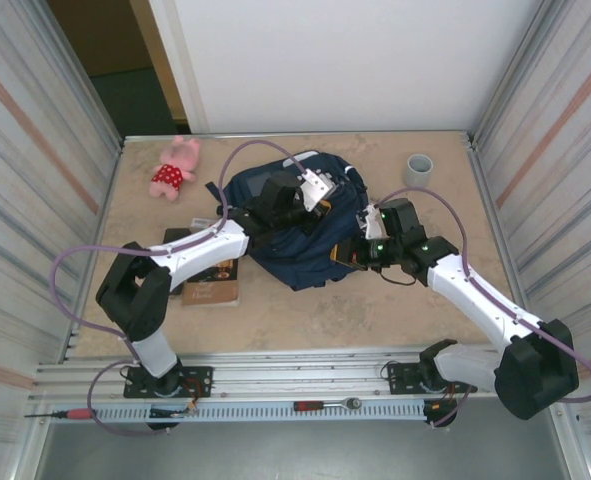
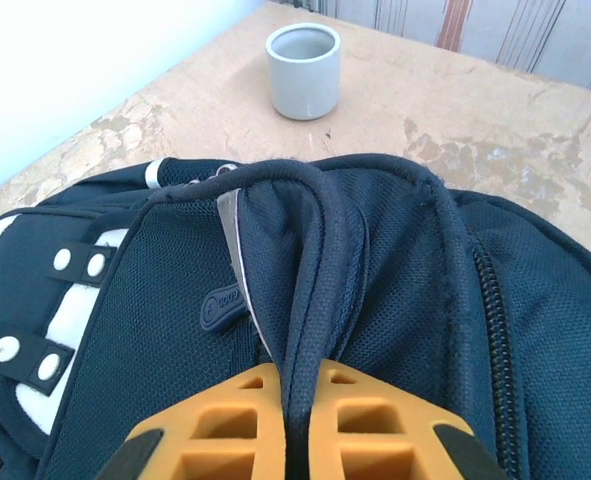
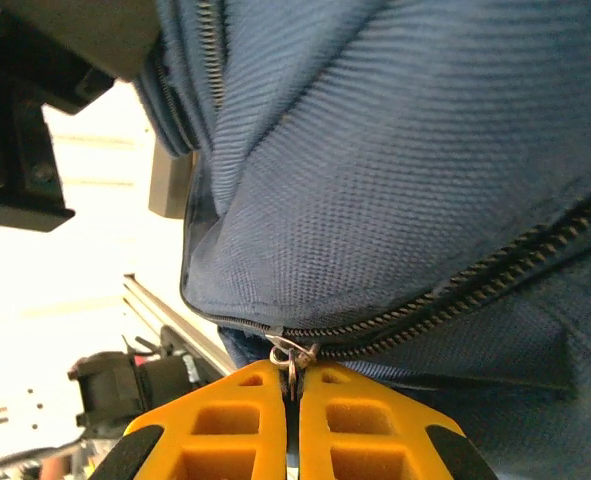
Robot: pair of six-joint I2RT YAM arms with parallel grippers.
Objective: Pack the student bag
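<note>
Two arms meet over the tan surface (image 1: 375, 310), where the navy student bag (image 1: 295, 250) lies about mid-way, slumped. Left fingers (image 2: 278, 385) are clenched on the bag's dark top loop (image 2: 310, 240). Right fingers (image 3: 280, 385) pinch a metal zip pull (image 3: 293, 356) (zip teeth run off to the right). A brown book (image 1: 212, 292) lies just left of the bag. Pink plush (image 1: 175, 168) sits far-left and a grey cup (image 1: 418, 168) far-right.

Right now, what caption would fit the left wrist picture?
Left gripper pinches the navy backpack's top strap, with a grey cup on the table behind.
</note>
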